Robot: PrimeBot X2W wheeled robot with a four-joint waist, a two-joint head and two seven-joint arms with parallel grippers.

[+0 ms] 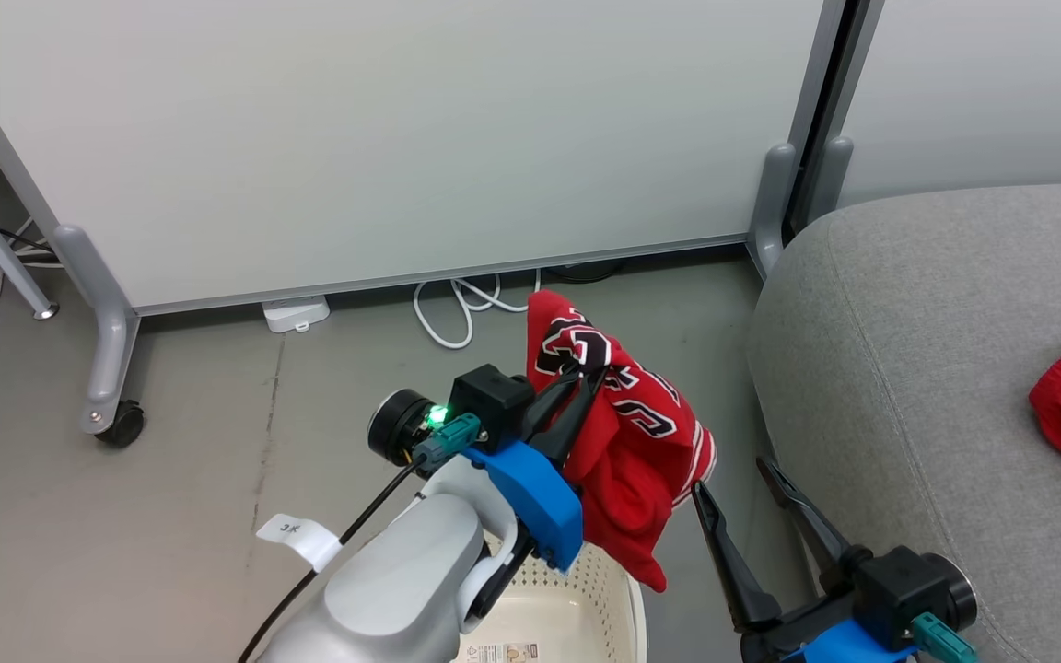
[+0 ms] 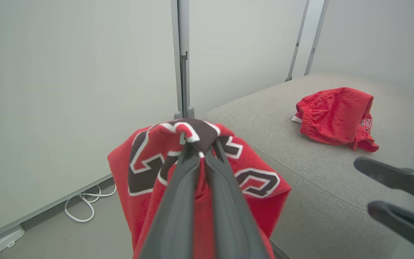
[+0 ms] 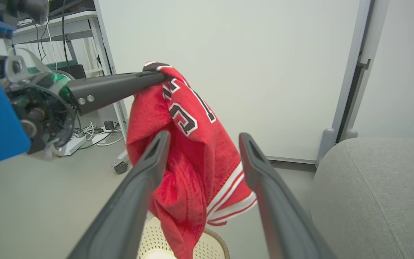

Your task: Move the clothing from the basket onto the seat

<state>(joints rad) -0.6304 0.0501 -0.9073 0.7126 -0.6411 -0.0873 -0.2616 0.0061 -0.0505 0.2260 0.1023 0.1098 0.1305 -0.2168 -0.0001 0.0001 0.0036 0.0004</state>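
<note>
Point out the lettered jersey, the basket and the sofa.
lettered jersey (image 1: 627,451), head view: red fabric under the lettering.
basket (image 1: 577,599), head view: perforated wall.
sofa (image 1: 908,368), head view: grey cushion top.

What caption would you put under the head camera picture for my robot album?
Left gripper holds a red jersey above the basket, beside the grey sofa.
</note>
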